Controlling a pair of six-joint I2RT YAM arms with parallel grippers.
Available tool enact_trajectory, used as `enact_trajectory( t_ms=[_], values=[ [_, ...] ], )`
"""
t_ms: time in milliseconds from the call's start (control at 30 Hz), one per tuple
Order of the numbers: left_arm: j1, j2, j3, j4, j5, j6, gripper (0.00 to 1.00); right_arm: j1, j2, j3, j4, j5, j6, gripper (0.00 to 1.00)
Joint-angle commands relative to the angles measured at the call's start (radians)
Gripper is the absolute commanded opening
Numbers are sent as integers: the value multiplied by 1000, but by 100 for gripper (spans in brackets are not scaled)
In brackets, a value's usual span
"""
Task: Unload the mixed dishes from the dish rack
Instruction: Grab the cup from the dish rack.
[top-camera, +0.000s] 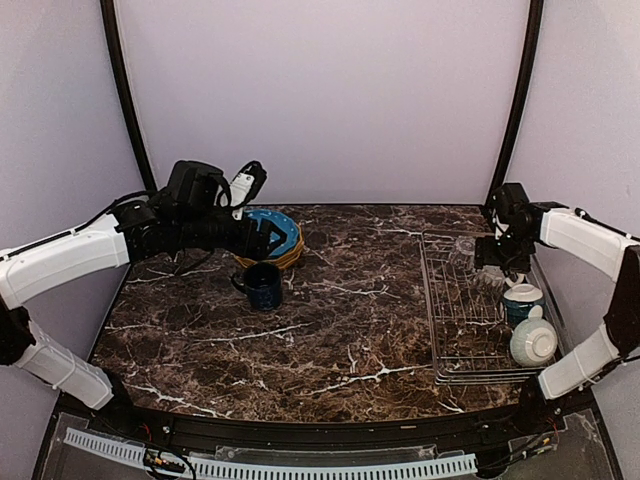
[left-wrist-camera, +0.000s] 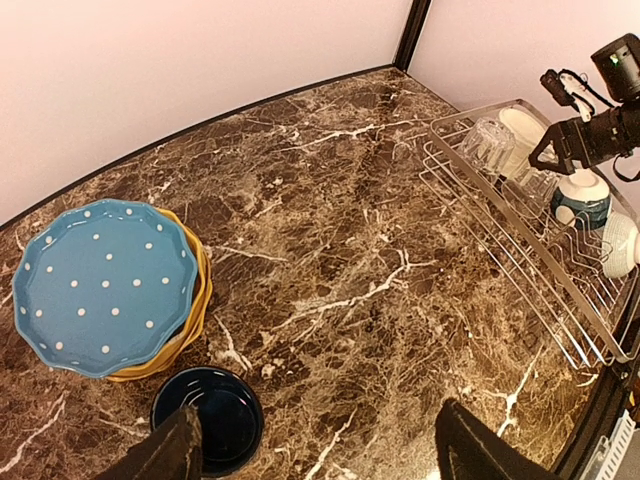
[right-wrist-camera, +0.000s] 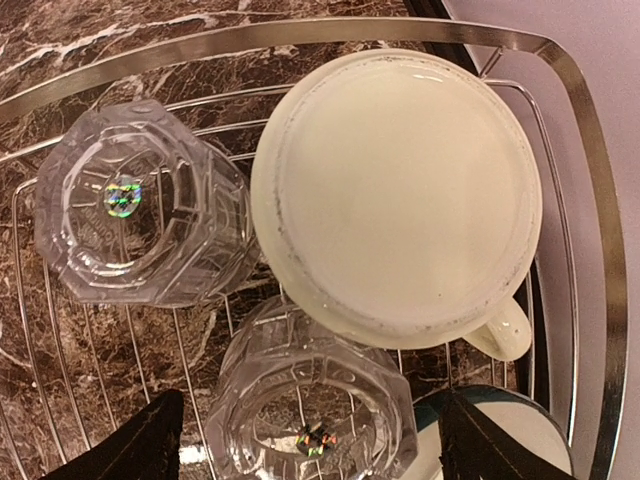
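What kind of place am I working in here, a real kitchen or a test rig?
Most likely a staged test cell, not a kitchen: plain pale walls and dark poles enclose a marble-patterned table holding a dish rack and dishes.

The left arm (top-camera: 60, 262) and right arm (top-camera: 585, 240) wear white shells over black joints; the cables (top-camera: 112, 205) and left gripper (left-wrist-camera: 315, 435) are black.

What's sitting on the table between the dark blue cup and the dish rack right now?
Nothing: only bare marble table lies between the dark blue cup and the dish rack, as the top view shows.
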Motion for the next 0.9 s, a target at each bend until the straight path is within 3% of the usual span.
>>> enact_trajectory(
  t_ms=[0, 200, 533, 867],
  values=[
    [0, -35, -30, 72, -20, 12, 80, -16, 43, -4, 60, -21, -18, 85],
    [0, -25, -21, 66, 2, 0, 80, -27, 84, -22, 88, -5, -25, 83],
    [1, -21, -21, 66, 4, 0, 80, -27, 83, 5, 74, -71, -15, 54],
    [0, -6, -18, 67, 53, -7, 81, -24, -181, 8, 58, -282, -6, 39]
  ],
)
